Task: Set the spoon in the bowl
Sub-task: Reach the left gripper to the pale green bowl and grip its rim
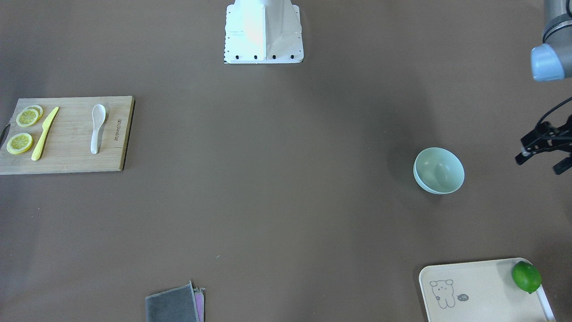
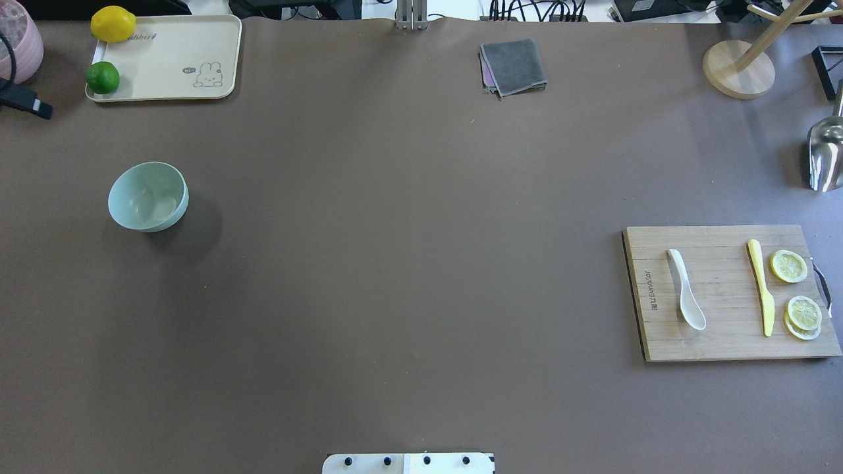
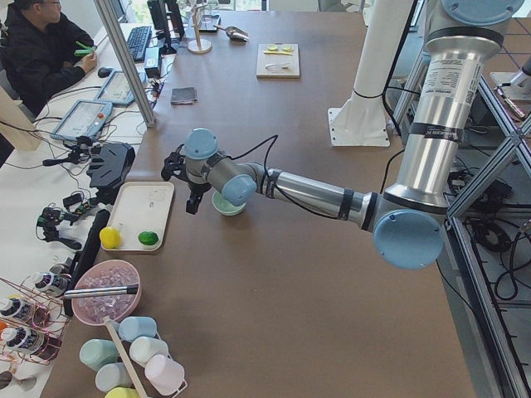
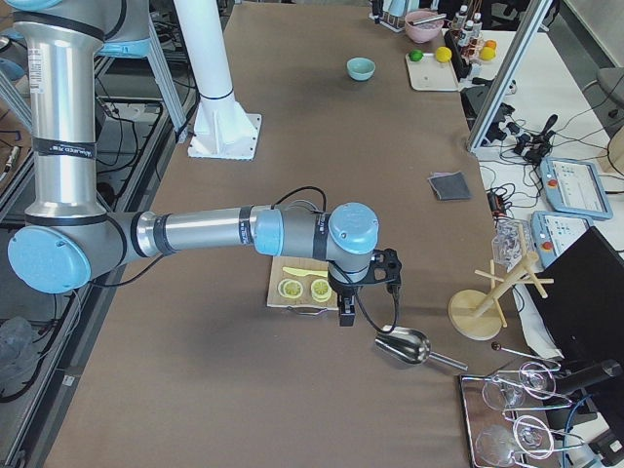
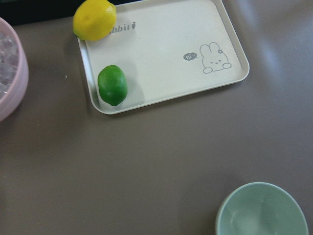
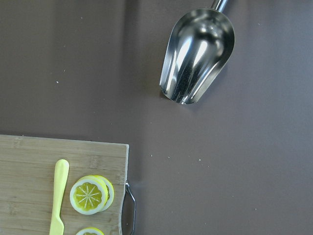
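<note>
Looking across my brown table (image 2: 395, 263) from my left side: a cream tray (image 2: 171, 66) sits at the far corner with a lemon (image 2: 113, 24) and a lime (image 2: 103, 78) on its outer end, and a pink bowl (image 2: 20, 39) is cut off by the edge beside it. The mint bowl (image 2: 148, 196) stands upright and empty, nearer me than the tray. My left claw (image 1: 537, 165) hangs just outside the bowl, its two fingers spread apart and holding nothing.

A folded grey cloth (image 2: 515, 66) lies at the middle of the far edge.

On my right is a wooden cutting board (image 2: 724, 342). The white spoon (image 2: 685, 297) lies flat on it, scoop toward me. Next come a yellow knife (image 2: 762, 286) and lemon slices (image 2: 789, 266). Past the board are a wooden stand (image 2: 737, 69) and a steel scoop (image 2: 826, 155), both cropped. Spoon and bowl are well apart.

Benches with cables and a seated operator (image 3: 37, 50) line the far side.

My right claw (image 4: 344, 314) shows only from the side, above the board's outer end; its fingers are spread wide open. My left claw is half cut off at the frame edge.
</note>
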Available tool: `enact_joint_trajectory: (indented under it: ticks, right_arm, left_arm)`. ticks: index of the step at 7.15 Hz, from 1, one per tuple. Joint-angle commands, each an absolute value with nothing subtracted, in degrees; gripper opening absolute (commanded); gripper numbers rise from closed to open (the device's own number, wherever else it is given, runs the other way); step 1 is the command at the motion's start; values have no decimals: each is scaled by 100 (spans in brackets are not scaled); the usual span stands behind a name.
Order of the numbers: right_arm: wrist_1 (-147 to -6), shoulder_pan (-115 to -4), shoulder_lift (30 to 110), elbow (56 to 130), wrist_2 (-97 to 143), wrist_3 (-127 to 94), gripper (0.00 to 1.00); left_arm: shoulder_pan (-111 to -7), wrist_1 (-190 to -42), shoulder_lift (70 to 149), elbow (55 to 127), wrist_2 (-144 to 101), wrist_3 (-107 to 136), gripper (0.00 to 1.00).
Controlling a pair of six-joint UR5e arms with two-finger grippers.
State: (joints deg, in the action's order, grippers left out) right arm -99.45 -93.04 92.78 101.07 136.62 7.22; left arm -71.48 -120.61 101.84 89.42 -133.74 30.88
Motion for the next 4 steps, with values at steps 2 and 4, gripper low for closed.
enact_joint_trajectory:
  ticks: [2, 4]
  right_arm:
    - [-9940, -9299, 9220, 10099, 13650, 721, 100]
    - [-9940, -9308, 9185, 10099, 13641, 712, 100]
  left_arm:
    - [-6041, -13858, 10301, 7869, -12544, 4500, 98]
    - [-5846, -13895, 10231, 7822, -12516, 4544, 98]
